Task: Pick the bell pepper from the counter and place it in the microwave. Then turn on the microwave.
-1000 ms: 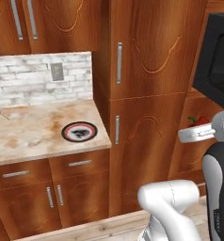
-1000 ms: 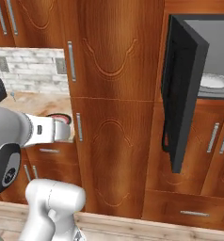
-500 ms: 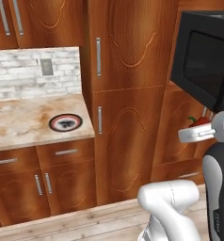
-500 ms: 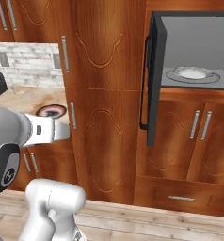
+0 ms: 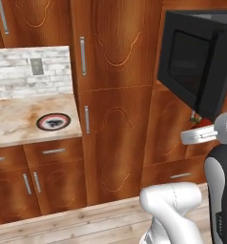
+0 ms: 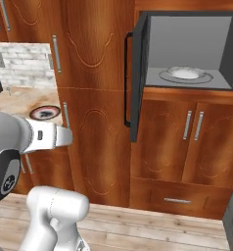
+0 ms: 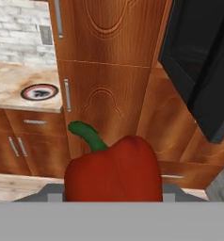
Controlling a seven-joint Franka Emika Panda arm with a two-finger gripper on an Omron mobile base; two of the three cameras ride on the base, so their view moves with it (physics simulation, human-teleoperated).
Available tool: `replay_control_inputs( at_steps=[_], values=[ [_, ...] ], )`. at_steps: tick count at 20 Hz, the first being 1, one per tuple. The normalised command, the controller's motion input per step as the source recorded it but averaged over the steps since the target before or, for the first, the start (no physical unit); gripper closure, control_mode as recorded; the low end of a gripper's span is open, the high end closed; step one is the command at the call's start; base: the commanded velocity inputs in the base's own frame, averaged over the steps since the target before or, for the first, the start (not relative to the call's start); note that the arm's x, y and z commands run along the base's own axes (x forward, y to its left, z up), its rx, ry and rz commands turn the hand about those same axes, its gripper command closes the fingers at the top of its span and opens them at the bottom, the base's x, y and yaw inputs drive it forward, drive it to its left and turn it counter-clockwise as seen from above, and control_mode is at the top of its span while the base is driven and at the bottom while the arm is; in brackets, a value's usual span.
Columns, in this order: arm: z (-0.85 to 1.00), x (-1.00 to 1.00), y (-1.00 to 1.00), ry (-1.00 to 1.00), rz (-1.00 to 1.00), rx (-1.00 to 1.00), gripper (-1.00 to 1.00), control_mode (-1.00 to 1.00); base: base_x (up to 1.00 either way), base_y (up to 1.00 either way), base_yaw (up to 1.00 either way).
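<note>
Red and green-stemmed, the bell pepper [image 7: 115,168] sits clamped in the gripper [image 7: 115,190], jaws spread wide around it, before tall wooden cabinets. The microwave [image 6: 189,49] stands open; a red-rimmed plate [image 5: 53,121] lies on the counter [image 5: 15,124].

The white arm rises bent at the elbow, its gripper [image 7: 114,195] clamped around the bell pepper [image 7: 115,172].

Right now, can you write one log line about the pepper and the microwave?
bell pepper: held in hand, off counter | microwave: door open, white plate on turntable | step: carrying pepper to microwave
</note>
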Motion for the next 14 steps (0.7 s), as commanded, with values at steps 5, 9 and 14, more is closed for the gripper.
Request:
replay_control_inputs(
  at_steps=[5,9,14],
  values=[
    [0.0,0.0,0.0,0.0,0.0,0.0,1.0,1.0,-0.31,-0.5,0.01],
    [0.0,0.0,0.0,0.0,0.0,0.0,1.0,1.0,-0.25,-0.51,0.02],
    [0.0,0.0,0.0,0.0,0.0,0.0,1.0,1.0,-0.11,-0.51,0.01]
  ],
)
